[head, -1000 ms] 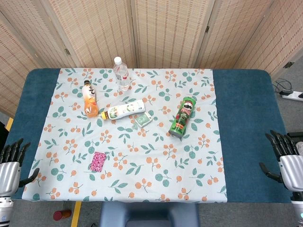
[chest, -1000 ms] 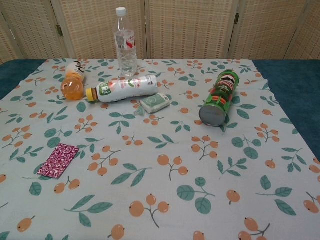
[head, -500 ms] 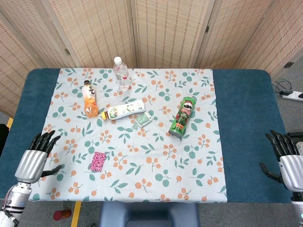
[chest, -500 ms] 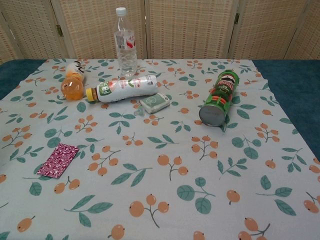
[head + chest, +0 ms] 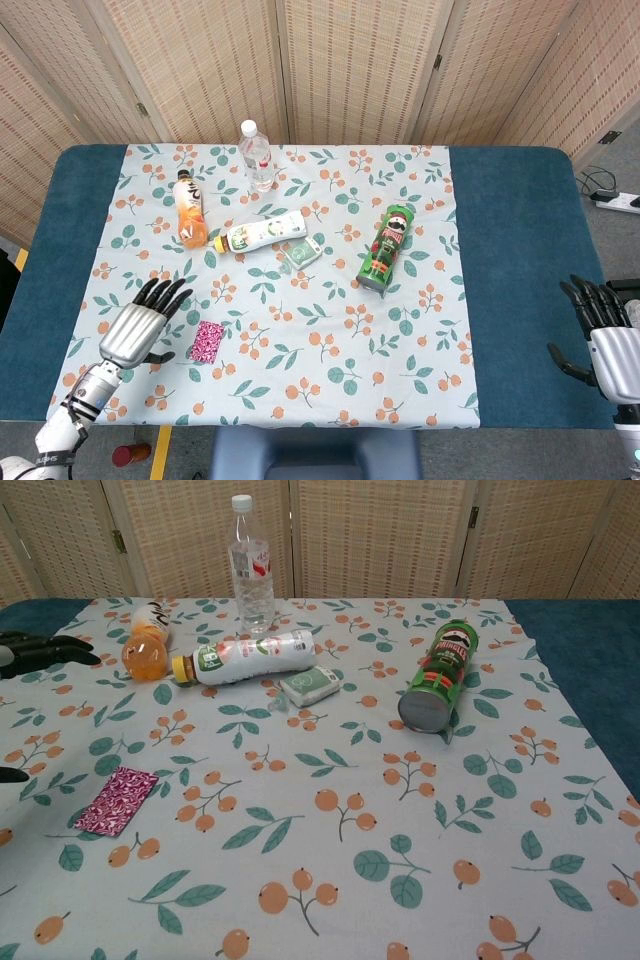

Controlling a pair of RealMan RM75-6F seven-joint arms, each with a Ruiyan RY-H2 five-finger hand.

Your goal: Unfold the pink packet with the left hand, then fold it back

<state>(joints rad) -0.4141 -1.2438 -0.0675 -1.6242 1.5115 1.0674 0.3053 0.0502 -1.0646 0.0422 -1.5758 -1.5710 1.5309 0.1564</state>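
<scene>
While I held both arms low at the near side of the desk (image 5: 520, 250), the pink packet (image 5: 207, 340) lay flat and folded on the floral cloth (image 5: 330, 360), toward the near left corner of that cloth. My left hand (image 5: 138, 325) hovered just beside the packet, on the side of the left edge, with its fingers (image 5: 163, 293) spread apart and grasping nothing; I could not tell whether the thumb tip touched the packet. In the chest view only the dark fingertips (image 5: 60, 650) of that hand showed at the left border. My right hand (image 5: 610, 340) sat past the near right corner of the desk, fingers likewise released and empty. Toward the far edge, a clear water bottle (image 5: 256, 155) stood upright. An orange juice bottle (image 5: 190, 208) lay on its side nearer the left edge, and a white bottle with a yellow cap (image 5: 262, 232) lay just beside it. A small green-and-white pack (image 5: 301, 252) rested close to the white bottle. A green crisp can (image 5: 386, 248) lay on its side near the middle of the desk, well apart from the packet.
</scene>
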